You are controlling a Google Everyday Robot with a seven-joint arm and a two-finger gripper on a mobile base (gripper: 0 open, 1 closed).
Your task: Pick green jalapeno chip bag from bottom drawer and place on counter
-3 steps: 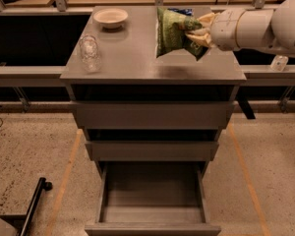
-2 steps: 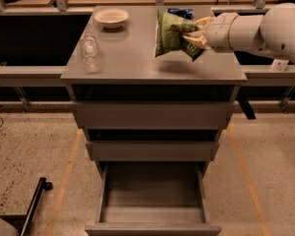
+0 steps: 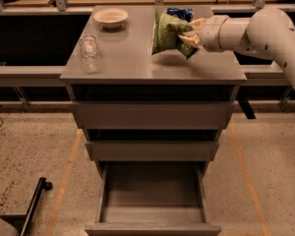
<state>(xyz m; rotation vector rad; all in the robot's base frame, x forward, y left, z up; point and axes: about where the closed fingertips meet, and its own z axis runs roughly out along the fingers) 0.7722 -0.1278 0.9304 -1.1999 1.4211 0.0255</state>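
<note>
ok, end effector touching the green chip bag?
Touching. Camera view shows the end effector opening at the right edge of the crinkly green foil chip bag, over the grey counter.

I see the gripper (image 3: 188,33) over the right rear part of the counter (image 3: 137,65), reaching in from the right and letting go of the bag (image 3: 165,32), which hangs to its left above the surface. Just behind the bag lies a packet (image 3: 181,14) (mostly hidden by it). The bowl (image 3: 110,17) sits at the back left, and the glass (image 3: 89,53) stands in front of it, by the left edge. Under the counter is the top drawer (image 3: 152,115), below it the middle drawer (image 3: 152,150), and lowest the bottom drawer (image 3: 152,227), pulled out farthest towards me.
</note>
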